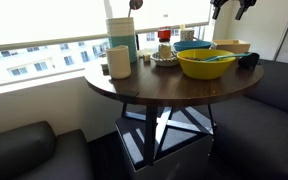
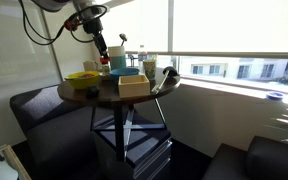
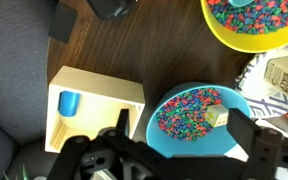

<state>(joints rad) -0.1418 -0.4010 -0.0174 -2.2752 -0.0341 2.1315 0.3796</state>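
My gripper (image 3: pixel 184 128) hangs open above a blue bowl (image 3: pixel 189 156) filled with small multicoloured beads. A pale cube (image 3: pixel 217 116) lies on the beads, near the right finger (image 3: pixel 246 130) and untouched. In both exterior views the gripper (image 1: pixel 233 9) (image 2: pixel 103 45) is well above the round wooden table (image 1: pixel 144 88), over the blue bowl (image 1: pixel 192 46) (image 2: pixel 124 73). A yellow bowl (image 3: pixel 234 40) (image 1: pixel 206 63) of the same beads sits beside it. A light wooden box (image 3: pixel 94 105) (image 2: pixel 134 86) holding a small blue cup (image 3: pixel 69 103) stands on the blue bowl's other side.
A tall stack of containers (image 1: pixel 122 40), a cream mug (image 1: pixel 119 62) and a black cup (image 1: pixel 248 61) share the table. A patterned plate (image 3: pixel 279 75) lies by the bowls. Dark sofas (image 1: pixel 24 150) surround the table, with a window (image 1: pixel 44 30) behind.
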